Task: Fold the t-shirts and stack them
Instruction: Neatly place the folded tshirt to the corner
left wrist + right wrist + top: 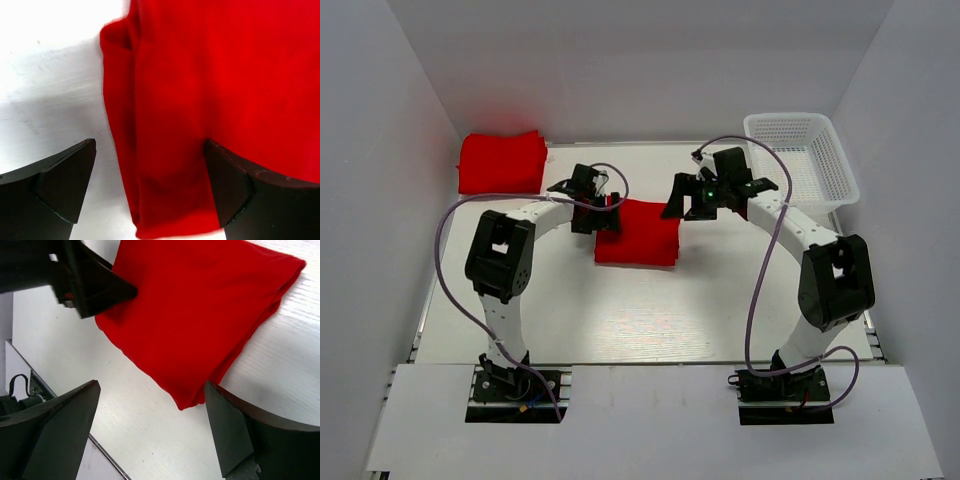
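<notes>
A folded red t-shirt (638, 232) lies flat in the middle of the table. Another folded red t-shirt (501, 162) rests at the back left corner. My left gripper (600, 212) is at the middle shirt's left edge. In the left wrist view it (150, 185) is open and straddles that folded edge (210, 90), one finger over bare table and the other over the cloth. My right gripper (685, 200) hovers at the shirt's right side. In its wrist view it (150, 430) is open over bare table, with a corner of the shirt (200, 315) just ahead of the fingers.
A white mesh basket (800, 160) stands at the back right against the wall. White walls close in the left, back and right sides. The left gripper's dark finger (95, 285) shows at the top left of the right wrist view.
</notes>
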Available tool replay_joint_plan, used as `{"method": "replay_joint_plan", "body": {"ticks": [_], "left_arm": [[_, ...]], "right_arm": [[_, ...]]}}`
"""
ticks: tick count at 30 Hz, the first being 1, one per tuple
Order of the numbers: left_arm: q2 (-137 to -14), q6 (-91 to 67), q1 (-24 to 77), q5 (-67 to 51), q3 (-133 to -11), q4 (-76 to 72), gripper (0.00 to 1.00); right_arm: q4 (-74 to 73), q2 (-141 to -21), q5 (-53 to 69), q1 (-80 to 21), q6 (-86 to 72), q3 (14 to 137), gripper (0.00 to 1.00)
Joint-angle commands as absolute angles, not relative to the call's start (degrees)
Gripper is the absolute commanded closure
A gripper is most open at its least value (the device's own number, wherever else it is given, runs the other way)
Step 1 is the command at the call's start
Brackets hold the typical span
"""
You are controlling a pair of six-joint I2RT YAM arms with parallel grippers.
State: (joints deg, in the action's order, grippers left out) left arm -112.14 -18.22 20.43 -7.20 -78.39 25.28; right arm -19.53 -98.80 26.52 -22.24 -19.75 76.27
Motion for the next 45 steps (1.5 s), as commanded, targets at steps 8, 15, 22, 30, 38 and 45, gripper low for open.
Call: {"method": "replay_joint_plan", "body": {"ticks": [8,15,22,30,38,45], "left_arm": [[-120.14,-13.8,25.4,2.28,-82.52,29.7,0.08],[-126.91,-14.94,27.25,5.36,-85.6,33.04,0.31],[-128.06,-14.33,27.25,-0.43,-85.61,31.03,0.9],[-121.3,-8.45,26.1,2.71,-90.95,28.92,1.0],[-115.93,0.26,23.82,4.48,-98.68,29.35,1.0],[-116.98,9.04,21.28,3.69,-105.9,32.08,1.0]], "right_arm": [[-19.69,-88.6,18.47,-21.88,-17.67,72.08,0.1],[-20.13,-83.07,14.33,-22.06,-18.37,69.26,0.1],[-22.23,-77.09,8.72,-21.71,-18.46,65.84,0.1],[-24.17,-69.98,2.9,-21.62,-18.72,62.5,0.1],[-24.78,-64.96,-6.85,-21.53,-20.65,59.68,0.1],[-25.93,-63.9,-8.96,-21.71,-19.78,59.33,0.1]]}}
